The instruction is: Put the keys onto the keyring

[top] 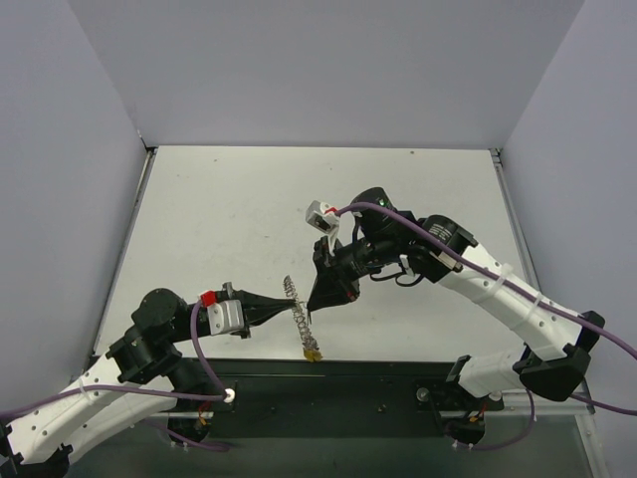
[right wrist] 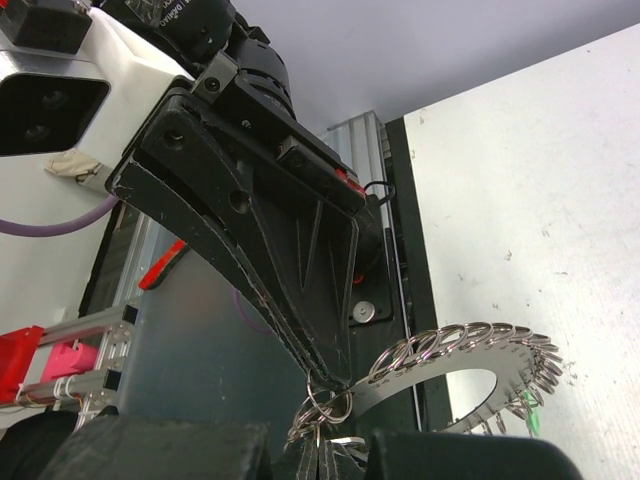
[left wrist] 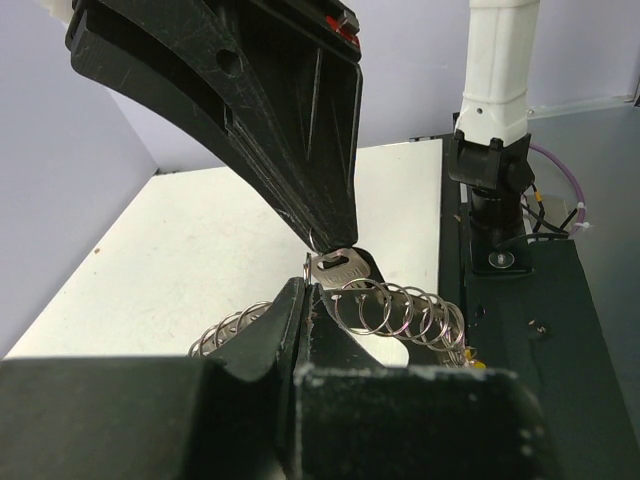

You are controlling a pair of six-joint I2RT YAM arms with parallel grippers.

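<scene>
A robotics lab test cell; a bare white worktop (top: 229, 219) is boxed in on three sides by plain pale-grey panels (top: 328, 70), like a purpose-built enclosure; two white-and-black robot arms, the left arm (top: 90, 398) and the right arm (top: 498, 289), stand bolted on a black base strip (top: 348, 398) at its near edge; purple cables (top: 557, 314) run along them; a small white camera (top: 320, 213) rides on a wrist; a ribbed aluminium frame rail (right wrist: 360, 150) borders the worktop.

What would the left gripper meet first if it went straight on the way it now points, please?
Probably the silvery key pinched by the right gripper, right ahead of the left gripper where it holds the keyring; depth is unclear.
</scene>
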